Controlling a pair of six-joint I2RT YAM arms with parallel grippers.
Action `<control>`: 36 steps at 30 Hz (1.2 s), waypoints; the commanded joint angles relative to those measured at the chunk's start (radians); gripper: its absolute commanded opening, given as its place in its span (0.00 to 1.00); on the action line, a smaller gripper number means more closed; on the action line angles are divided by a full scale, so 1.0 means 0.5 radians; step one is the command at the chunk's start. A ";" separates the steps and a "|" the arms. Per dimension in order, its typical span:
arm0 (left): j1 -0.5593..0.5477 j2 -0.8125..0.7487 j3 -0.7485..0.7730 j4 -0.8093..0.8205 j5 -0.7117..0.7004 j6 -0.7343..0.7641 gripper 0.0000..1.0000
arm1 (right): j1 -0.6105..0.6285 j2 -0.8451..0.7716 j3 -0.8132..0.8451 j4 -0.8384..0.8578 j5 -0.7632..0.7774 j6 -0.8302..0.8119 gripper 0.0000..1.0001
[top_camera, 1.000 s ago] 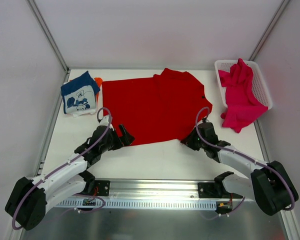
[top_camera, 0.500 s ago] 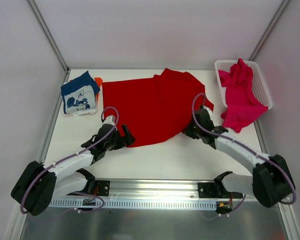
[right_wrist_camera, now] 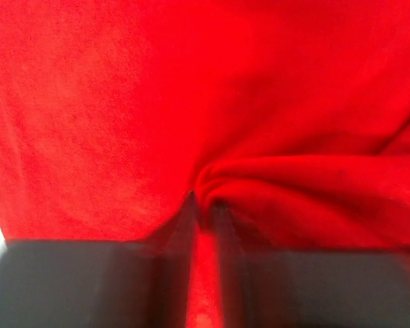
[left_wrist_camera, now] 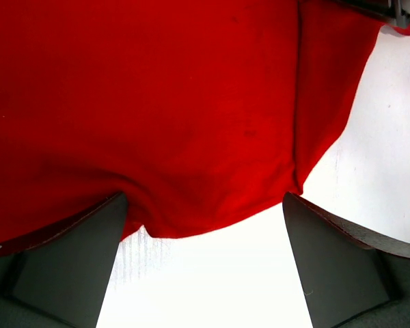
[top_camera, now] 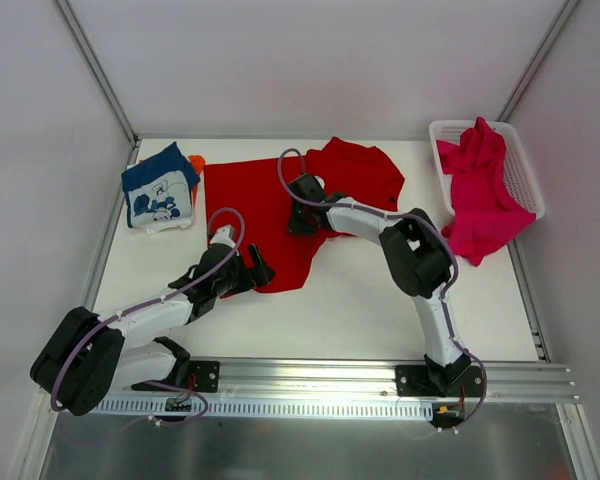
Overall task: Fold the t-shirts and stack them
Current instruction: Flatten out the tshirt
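1. The red t-shirt point(top_camera: 265, 195), spread on the tabletop point(top_camera: 360, 300), is apparently being folded crosswise. Its right side is still lying out, with only its near edge drawn in toward the middle.
2. A bunched ridge at the shirt's middle is being pinched by the right tool point(right_wrist_camera: 203, 212), which is starting to open.
3. The left tool point(left_wrist_camera: 201, 205) is being held wide open at the shirt's near hem, gripping nothing.
4. Next, the fold is probably needing to be laid flat, then released.

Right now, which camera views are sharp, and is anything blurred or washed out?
Top view: sharp and evenly lit, only soft shadows on the table. Left wrist view: the red shirt is crisp, the bare table glares near white, the left fingers are dark. Right wrist view: soft throughout, the right fingers a dark smear, the pinched cloth oversaturated red.
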 commanded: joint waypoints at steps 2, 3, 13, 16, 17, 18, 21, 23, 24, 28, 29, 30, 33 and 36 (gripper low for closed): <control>-0.012 0.013 0.003 -0.021 0.000 0.061 0.99 | -0.004 -0.027 0.042 -0.207 0.059 -0.116 0.44; -0.012 0.016 -0.003 -0.012 0.000 0.061 0.99 | -0.001 -0.076 -0.007 -0.211 0.144 -0.129 0.58; -0.015 0.120 -0.015 0.098 0.107 0.012 0.99 | 0.020 -0.974 -0.749 -0.296 0.568 -0.172 0.99; -0.015 0.111 -0.018 0.095 0.104 0.018 0.99 | 0.029 -1.275 -0.909 -0.336 0.624 -0.150 0.99; -0.018 0.099 -0.015 0.086 0.104 0.021 0.99 | 0.029 -1.340 -0.958 -0.355 0.648 -0.144 0.99; -0.015 0.092 -0.006 0.074 0.101 0.024 0.99 | 0.029 -1.456 -0.983 -0.388 0.654 -0.138 0.99; -0.015 0.040 0.012 0.019 0.080 0.033 0.99 | 0.029 -1.613 -1.062 -0.428 0.682 -0.123 0.99; -0.015 -0.012 0.025 -0.027 0.071 0.036 0.99 | 0.026 -1.745 -1.096 -0.456 0.743 -0.126 1.00; -0.015 -0.024 0.034 -0.040 0.071 0.045 0.99 | 0.029 -1.806 -1.133 -0.483 0.771 -0.126 0.99; -0.018 -0.098 0.065 -0.123 0.009 0.061 0.99 | 0.020 -1.865 -1.256 -0.487 0.860 -0.129 1.00; -0.015 -0.113 0.062 -0.132 -0.003 0.064 0.99 | 0.005 -1.847 -1.274 -0.481 0.863 -0.126 0.99; -0.015 -0.125 0.062 -0.144 -0.009 0.064 0.99 | -0.013 -1.825 -1.296 -0.475 0.854 -0.126 0.99; -0.015 -0.178 0.055 -0.193 -0.021 0.067 0.99 | -0.130 -1.715 -1.403 -0.273 0.704 -0.129 0.99; -0.015 -0.245 0.052 -0.257 -0.037 0.076 0.99 | -0.311 -1.608 -1.532 -0.009 0.477 -0.138 0.96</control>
